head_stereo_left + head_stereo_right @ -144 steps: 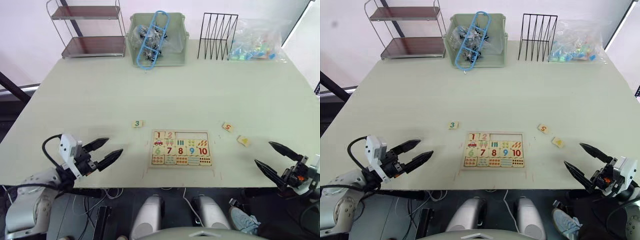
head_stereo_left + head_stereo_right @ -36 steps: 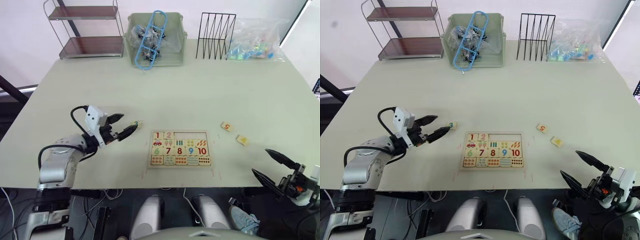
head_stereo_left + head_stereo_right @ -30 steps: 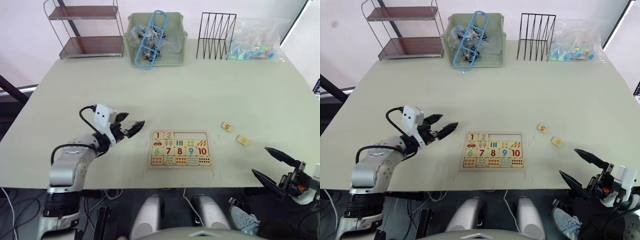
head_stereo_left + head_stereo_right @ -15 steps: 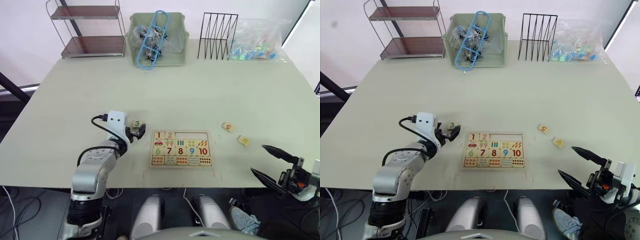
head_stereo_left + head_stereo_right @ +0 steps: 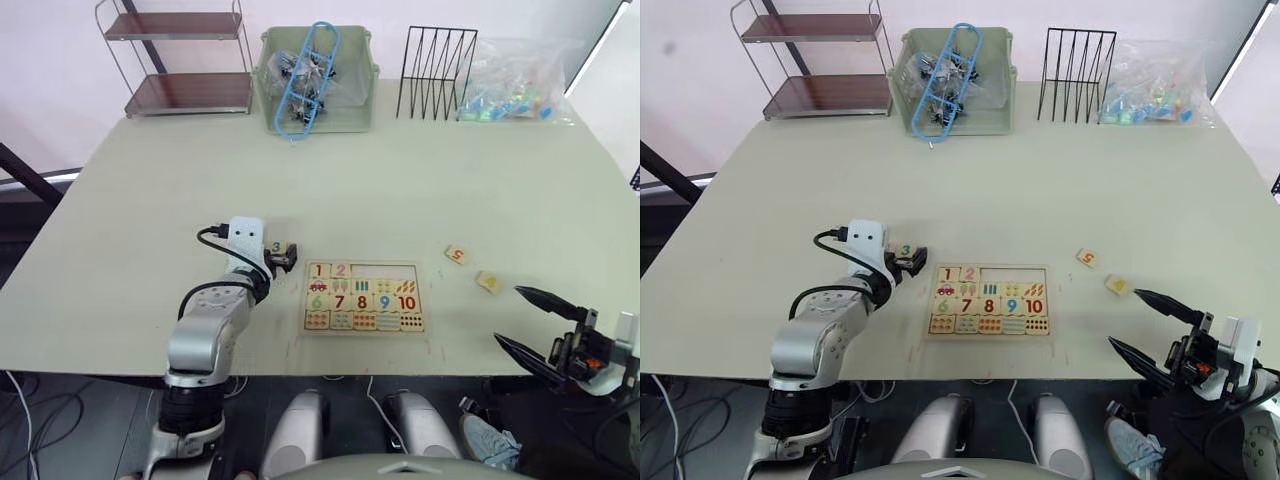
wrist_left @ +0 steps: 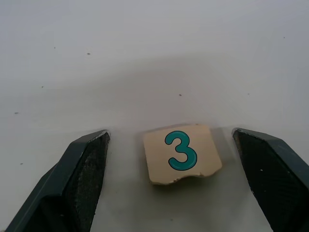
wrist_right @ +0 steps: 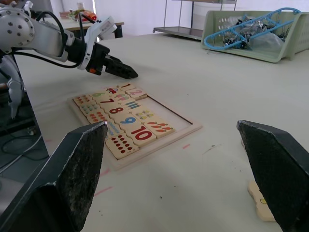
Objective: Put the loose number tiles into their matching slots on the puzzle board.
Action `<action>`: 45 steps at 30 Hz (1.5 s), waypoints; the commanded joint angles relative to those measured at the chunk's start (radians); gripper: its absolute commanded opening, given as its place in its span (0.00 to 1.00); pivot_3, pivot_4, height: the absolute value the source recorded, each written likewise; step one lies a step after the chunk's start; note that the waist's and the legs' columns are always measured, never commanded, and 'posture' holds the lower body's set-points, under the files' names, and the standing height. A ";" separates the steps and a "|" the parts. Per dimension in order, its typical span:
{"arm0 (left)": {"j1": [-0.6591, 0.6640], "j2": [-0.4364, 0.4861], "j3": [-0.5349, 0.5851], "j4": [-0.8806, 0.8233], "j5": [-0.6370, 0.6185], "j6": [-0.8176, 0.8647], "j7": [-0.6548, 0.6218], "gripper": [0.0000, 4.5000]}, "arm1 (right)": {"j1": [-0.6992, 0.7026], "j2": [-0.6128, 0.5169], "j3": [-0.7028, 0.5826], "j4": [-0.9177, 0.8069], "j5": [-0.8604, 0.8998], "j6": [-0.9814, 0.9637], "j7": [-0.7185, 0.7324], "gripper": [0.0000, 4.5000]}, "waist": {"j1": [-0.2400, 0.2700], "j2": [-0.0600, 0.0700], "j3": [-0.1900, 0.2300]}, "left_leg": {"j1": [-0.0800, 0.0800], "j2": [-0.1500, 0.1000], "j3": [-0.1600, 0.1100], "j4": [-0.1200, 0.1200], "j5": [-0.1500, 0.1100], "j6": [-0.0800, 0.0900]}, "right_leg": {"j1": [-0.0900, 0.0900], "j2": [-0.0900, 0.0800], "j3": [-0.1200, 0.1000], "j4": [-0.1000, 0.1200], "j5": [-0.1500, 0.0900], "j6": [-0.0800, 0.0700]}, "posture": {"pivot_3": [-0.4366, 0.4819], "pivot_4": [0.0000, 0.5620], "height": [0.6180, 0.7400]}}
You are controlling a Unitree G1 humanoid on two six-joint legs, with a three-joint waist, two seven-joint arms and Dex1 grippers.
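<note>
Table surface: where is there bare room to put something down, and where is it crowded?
The table is bare across its wide middle, between the green bin and the puzzle board. The back edge is crowded: shelf rack, bin, wire rack, plastic bag. Beside the board, tile 3 sits between the open left gripper's fingers; tile 5 and another tile lie right.

Beside the puzzle board (image 5: 363,297), a pale wooden tile (image 6: 182,153) is showing a teal 3, while another tile (image 5: 457,254) is bearing what looks like an orange-red 5.
</note>
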 commanded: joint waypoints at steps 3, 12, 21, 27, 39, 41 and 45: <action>-0.009 -0.064 -0.003 -0.019 0.014 0.106 0.064 0.81 | 0.000 -0.007 -0.002 -0.026 0.010 -0.003 0.005 1.00 | 0.001 0.000 0.000 | 0.000 0.000 0.000 0.000 0.000 0.000 | 0.000 0.000 0.000 0.000 0.000 0.000 | 0.48 0.27 1.00; -0.009 -0.048 -0.030 -0.029 0.068 0.142 0.072 0.33 | -0.012 -0.006 0.006 -0.013 0.004 -0.010 0.010 1.00 | 0.000 0.001 -0.001 | 0.000 -0.001 0.000 0.000 0.000 0.000 | 0.000 0.000 0.000 0.000 0.000 0.000 | 0.48 0.27 1.00; 0.041 -0.027 0.026 -0.142 0.025 0.103 0.015 0.33 | -0.042 -0.010 0.021 -0.021 0.009 0.004 0.012 1.00 | -0.004 0.001 -0.001 | 0.000 -0.001 0.000 0.000 0.000 0.000 | 0.000 0.000 0.000 0.000 0.000 0.000 | 0.48 0.27 1.00; 0.161 0.044 0.054 -0.285 0.019 0.131 -0.029 0.33 | -0.064 -0.035 0.034 -0.032 0.020 0.033 0.026 1.00 | -0.007 0.000 -0.001 | 0.000 0.000 0.000 0.000 0.000 0.000 | 0.000 0.000 0.000 0.000 0.000 0.000 | 0.48 0.27 1.00; 0.295 -0.012 0.067 -0.515 0.047 0.334 0.058 0.33 | -0.088 -0.067 0.044 -0.035 0.027 0.074 0.060 1.00 | -0.002 -0.001 0.000 | -0.001 0.000 -0.001 0.000 0.000 0.000 | 0.000 -0.001 0.000 -0.001 0.000 0.000 | 0.48 0.27 1.00; 0.299 -0.027 0.067 -0.524 0.054 0.352 0.073 0.33 | -0.091 -0.071 0.046 -0.037 0.025 0.080 0.063 1.00 | -0.002 -0.001 0.000 | -0.001 0.000 -0.001 0.000 0.000 0.000 | 0.000 -0.001 0.000 -0.001 0.000 0.000 | 0.48 0.27 1.00; 0.282 -0.047 0.065 -0.519 0.060 0.356 0.085 0.33 | -0.102 -0.073 0.044 -0.031 0.023 0.087 0.068 1.00 | -0.003 -0.001 0.000 | -0.001 0.000 0.000 0.000 0.000 0.000 | 0.000 0.000 0.000 -0.001 0.000 0.000 | 0.48 0.27 1.00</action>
